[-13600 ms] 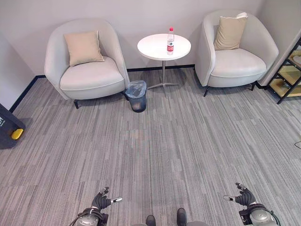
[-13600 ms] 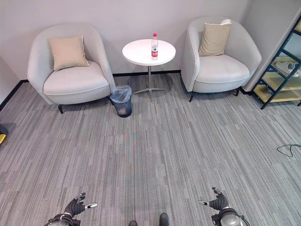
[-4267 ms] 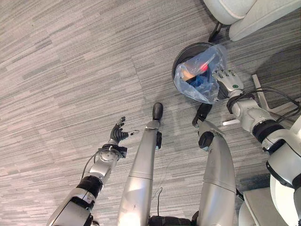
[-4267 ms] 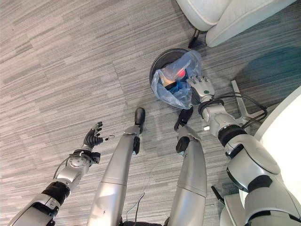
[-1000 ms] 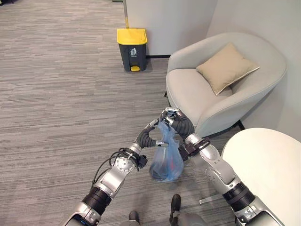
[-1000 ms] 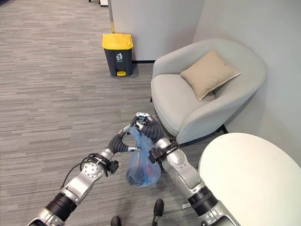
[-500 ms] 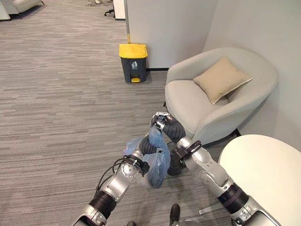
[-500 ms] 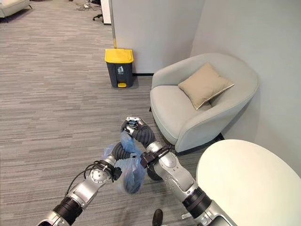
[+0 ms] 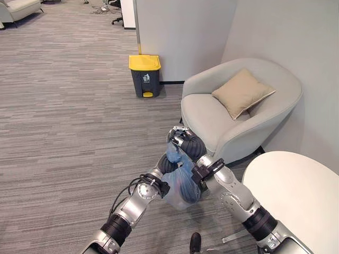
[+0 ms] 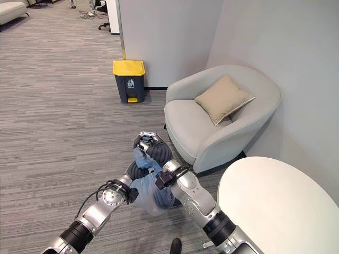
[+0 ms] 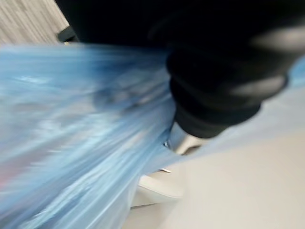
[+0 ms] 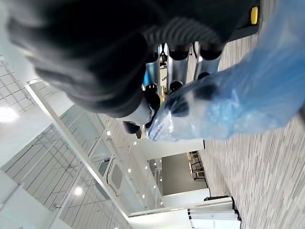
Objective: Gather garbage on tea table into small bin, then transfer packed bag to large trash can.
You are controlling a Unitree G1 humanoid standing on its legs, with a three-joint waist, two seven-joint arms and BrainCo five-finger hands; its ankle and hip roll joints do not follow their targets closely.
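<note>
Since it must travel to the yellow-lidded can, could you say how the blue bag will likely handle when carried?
The blue bag looks floppy: thin film sags below the right hand bunching its neck. The rounded bottom suggests modest weight; it may swing. The left hand is beside it.

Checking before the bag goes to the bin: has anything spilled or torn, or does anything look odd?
Nothing stands out. The blue bag hangs whole between the right hand, gripping its top, and the left hand; no litter lies on the carpet, and the yellow-lidded trash can stands upright.
</note>
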